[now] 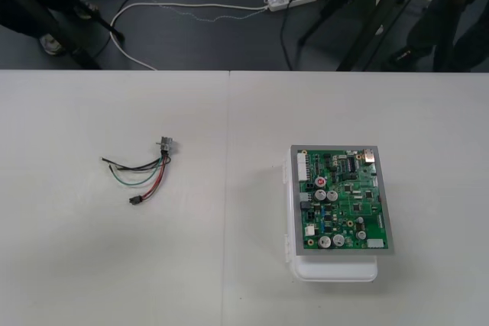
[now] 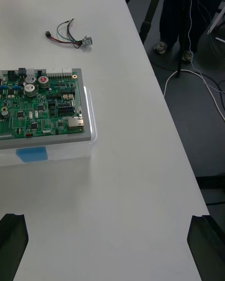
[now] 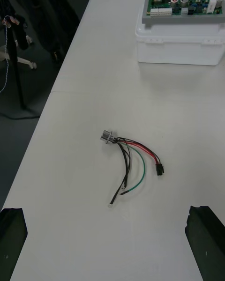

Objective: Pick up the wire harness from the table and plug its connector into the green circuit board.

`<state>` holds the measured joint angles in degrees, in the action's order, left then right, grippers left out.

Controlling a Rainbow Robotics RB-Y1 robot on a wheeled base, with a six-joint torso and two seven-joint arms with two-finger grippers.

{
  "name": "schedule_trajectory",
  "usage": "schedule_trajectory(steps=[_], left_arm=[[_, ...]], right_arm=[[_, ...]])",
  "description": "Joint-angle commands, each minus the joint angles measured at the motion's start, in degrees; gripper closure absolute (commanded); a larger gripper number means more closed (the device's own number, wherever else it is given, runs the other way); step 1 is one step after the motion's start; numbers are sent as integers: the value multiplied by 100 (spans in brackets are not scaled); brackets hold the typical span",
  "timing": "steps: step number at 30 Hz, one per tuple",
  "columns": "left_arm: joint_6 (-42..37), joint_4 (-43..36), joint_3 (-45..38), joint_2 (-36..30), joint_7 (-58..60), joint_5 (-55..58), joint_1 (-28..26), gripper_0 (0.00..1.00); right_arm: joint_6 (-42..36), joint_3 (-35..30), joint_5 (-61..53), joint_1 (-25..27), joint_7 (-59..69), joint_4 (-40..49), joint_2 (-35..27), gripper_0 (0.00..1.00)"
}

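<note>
At frame left, harness (image 1: 145, 173): loose on surface (image 1: 76, 265), unplugged.
My left claw (image 3: 108, 210), right claw (image 2: 110, 217): wide, empty.
Remaining: pickup, plugging into board (image 1: 344, 200).

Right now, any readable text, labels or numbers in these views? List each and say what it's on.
Nothing here can be read.
Green circuit board: any print on it or its chips is too small to read.
Blue patch on the white base: no lettering visible.
Wire harness: no tag or marking visible.
</note>
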<state>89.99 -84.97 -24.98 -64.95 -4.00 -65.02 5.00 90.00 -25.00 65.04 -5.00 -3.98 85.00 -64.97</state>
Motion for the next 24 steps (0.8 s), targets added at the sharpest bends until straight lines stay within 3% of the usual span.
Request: schedule_trajectory(steps=[1, 10, 11, 13, 24], left_arm=[[1, -3, -2, -5, 0, 2, 0, 0], [1, -3, -2, -5, 0, 2, 0, 0], [1, 95, 152, 317, -13, -55, -245, 0], [1, 104, 152, 369, -40, -64, -263, 0], [-26, 77, 152, 334, -110, -2, -184, 0]], right_arm=[[0, 0, -4, 0, -2, 0, -3, 0], [0, 0, -4, 0, -2, 0, -3, 0], [0, 0, -4, 0, -2, 0, -3, 0], [0, 0, -4, 0, -2, 0, -3, 0], [0, 0, -4, 0, -2, 0, -3, 0]])
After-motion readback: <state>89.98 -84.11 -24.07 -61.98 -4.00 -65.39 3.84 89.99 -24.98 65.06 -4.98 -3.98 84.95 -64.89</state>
